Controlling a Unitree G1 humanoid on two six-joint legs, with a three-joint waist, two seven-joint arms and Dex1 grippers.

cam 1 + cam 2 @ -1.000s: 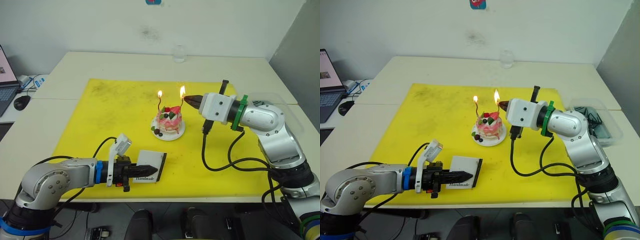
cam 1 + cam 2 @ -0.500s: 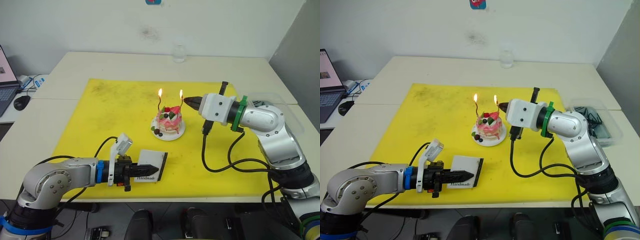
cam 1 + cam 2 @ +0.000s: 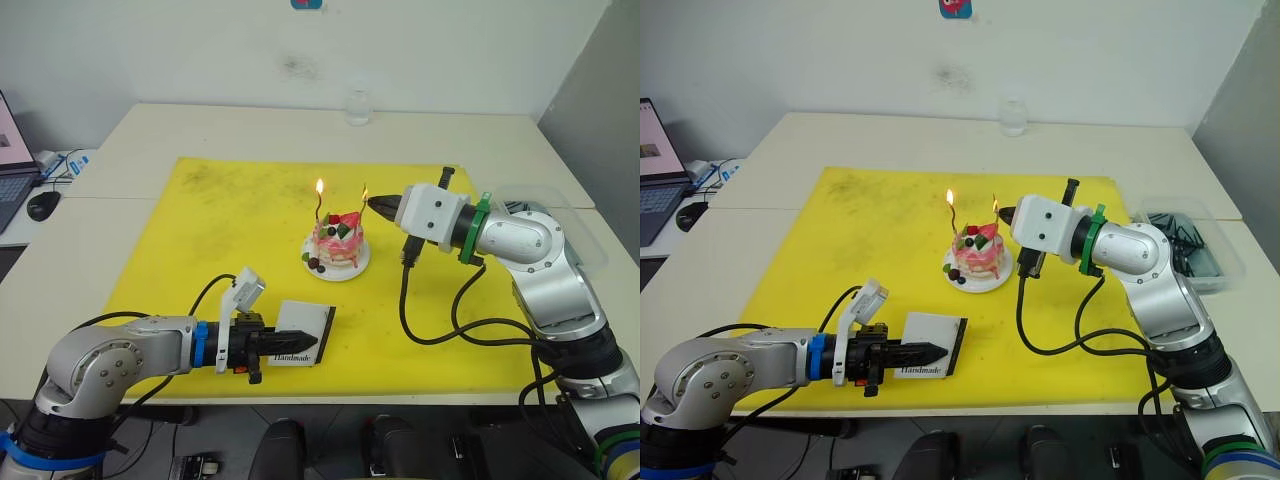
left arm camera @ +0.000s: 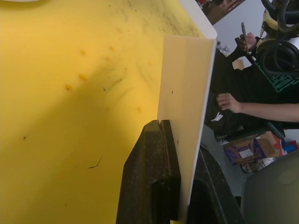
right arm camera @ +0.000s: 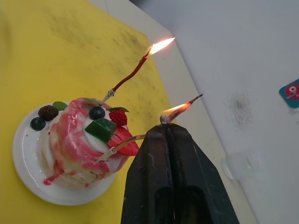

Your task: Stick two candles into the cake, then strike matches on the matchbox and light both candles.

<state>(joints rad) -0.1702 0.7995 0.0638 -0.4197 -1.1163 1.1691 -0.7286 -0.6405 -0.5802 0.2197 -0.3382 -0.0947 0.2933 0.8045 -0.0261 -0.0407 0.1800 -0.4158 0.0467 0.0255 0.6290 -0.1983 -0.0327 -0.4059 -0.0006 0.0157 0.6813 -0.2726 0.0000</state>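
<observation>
The pink-and-white cake (image 3: 338, 243) sits on its white plate (image 5: 25, 161) at the middle of the yellow mat. Two candles stand in it. The left candle (image 5: 133, 72) burns with a steady flame. The right candle (image 5: 186, 104) leans across my right gripper (image 3: 374, 203), which is shut on a short match stub (image 5: 162, 119); a small flame burns where the two meet. Near the mat's front edge, my left gripper (image 3: 305, 341) is shut on one edge of the white matchbox (image 4: 187, 84), which is held above the mat.
A yellow mat (image 3: 200, 230) covers the table's middle. A glass (image 3: 358, 105) stands at the far edge, a clear bin (image 3: 1190, 245) at the right, a laptop and mouse (image 3: 43, 205) at the left. A black cable hangs from my right wrist. A person's hand (image 4: 229, 101) is beyond the table.
The flame at the right candle has shrunk from tall and bright to small. My right gripper has barely moved. The left arm and matchbox have stayed still.
</observation>
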